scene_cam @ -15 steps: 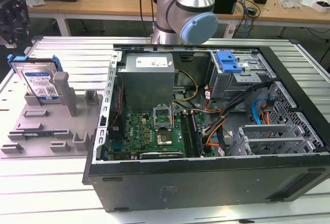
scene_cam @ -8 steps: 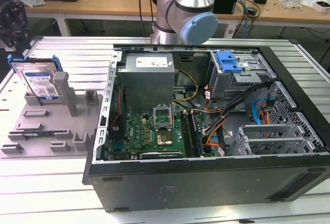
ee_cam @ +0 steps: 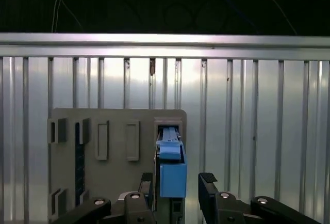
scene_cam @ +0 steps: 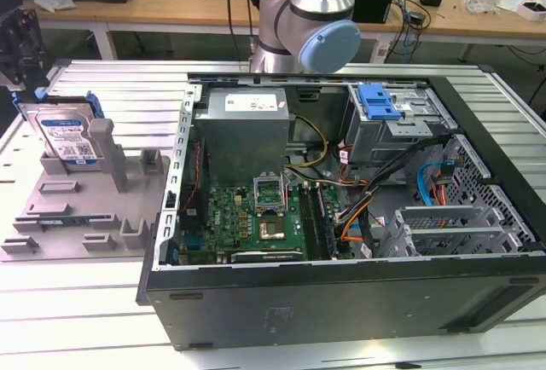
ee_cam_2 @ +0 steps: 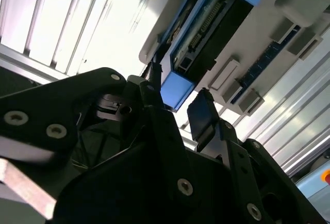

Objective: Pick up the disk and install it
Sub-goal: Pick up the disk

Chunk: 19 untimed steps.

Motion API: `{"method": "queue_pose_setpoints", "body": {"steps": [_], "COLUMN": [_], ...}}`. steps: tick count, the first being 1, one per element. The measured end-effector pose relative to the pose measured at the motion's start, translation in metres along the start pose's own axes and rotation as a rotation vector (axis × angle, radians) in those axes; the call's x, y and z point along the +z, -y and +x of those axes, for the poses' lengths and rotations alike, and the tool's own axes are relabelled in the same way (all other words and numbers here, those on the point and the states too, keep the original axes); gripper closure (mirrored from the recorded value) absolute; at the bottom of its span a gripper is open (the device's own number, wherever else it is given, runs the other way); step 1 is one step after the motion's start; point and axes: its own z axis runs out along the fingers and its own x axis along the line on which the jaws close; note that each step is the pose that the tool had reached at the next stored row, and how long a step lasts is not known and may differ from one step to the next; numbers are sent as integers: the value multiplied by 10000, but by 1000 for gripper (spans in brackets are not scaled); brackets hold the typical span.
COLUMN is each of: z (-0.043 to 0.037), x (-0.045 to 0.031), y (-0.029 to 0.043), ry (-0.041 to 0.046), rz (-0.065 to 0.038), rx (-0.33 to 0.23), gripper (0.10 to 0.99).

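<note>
The open computer [scene_cam: 341,216] sits low and near in the exterior view. Farther back, at the exterior view's upper left, the disk [scene_cam: 64,135] stands in a grey holder [scene_cam: 77,208]. The gripper [ee_cam: 177,180] has its fingers [ee_cam: 209,190] spread around the disk's blue end.

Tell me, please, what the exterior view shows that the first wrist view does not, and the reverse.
Exterior view: the open computer case with its motherboard and power supply. First wrist view: the open gripper straddling the blue bracket of the disk. Both: that disk standing on edge in the grey holder on the slatted table.
</note>
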Motion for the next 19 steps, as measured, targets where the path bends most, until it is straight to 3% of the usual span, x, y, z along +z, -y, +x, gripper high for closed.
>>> {"method": "queue_pose_setpoints", "body": {"steps": [3, 19], "z": [36, 33], "x": [10, 119], "y": [0, 14], "ry": [1, 0], "rz": [-3, -5], "rx": [-2, -2], "gripper": [604, 604]}}
